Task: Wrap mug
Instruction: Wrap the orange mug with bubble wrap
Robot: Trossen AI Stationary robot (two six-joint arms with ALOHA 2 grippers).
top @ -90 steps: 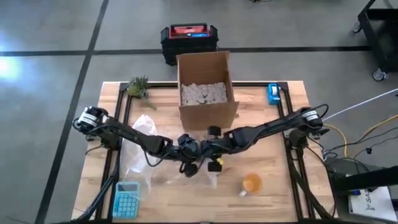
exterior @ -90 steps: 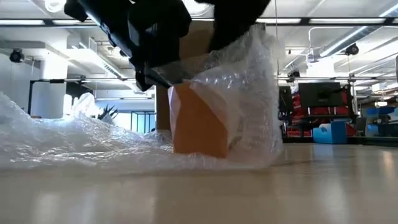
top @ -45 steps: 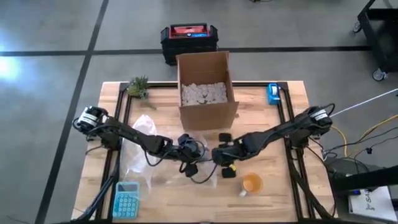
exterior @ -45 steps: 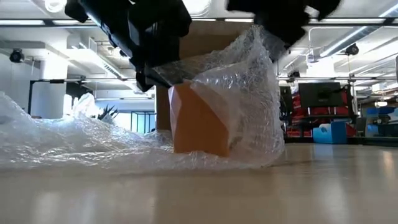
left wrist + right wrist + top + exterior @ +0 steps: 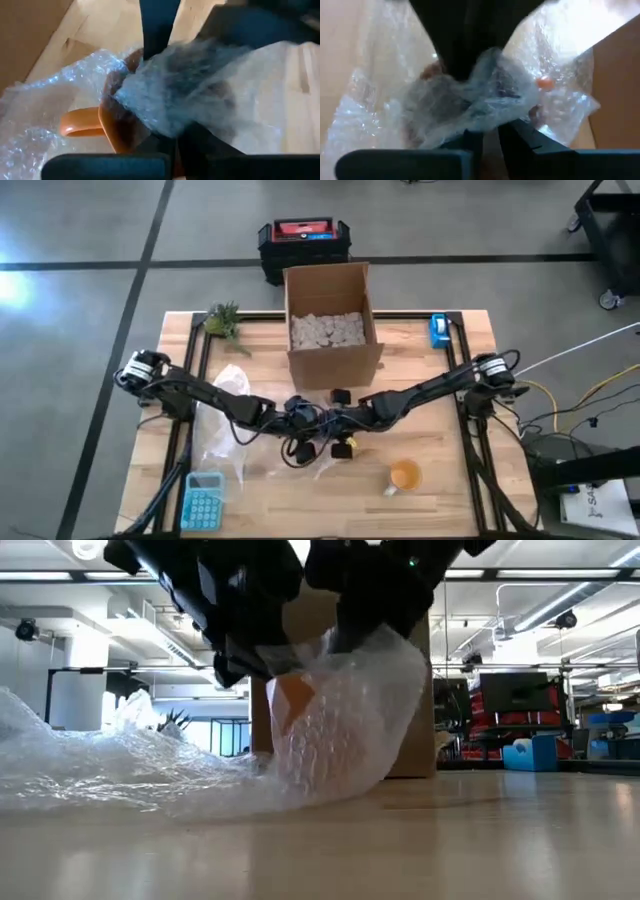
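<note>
Meanwhile, both arms meet — bubble wrap (image 5: pixel 340 730) covering mug (image 5: pixel 117 120).

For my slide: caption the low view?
Both arms fold bubble wrap over an orange mug before a cardboard box.

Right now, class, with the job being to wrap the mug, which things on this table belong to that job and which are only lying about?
Part of the job:
orange mug
bubble wrap
left gripper
right gripper

Lying about:
cardboard box
second orange mug
calculator
small plant
tape dispenser
</note>
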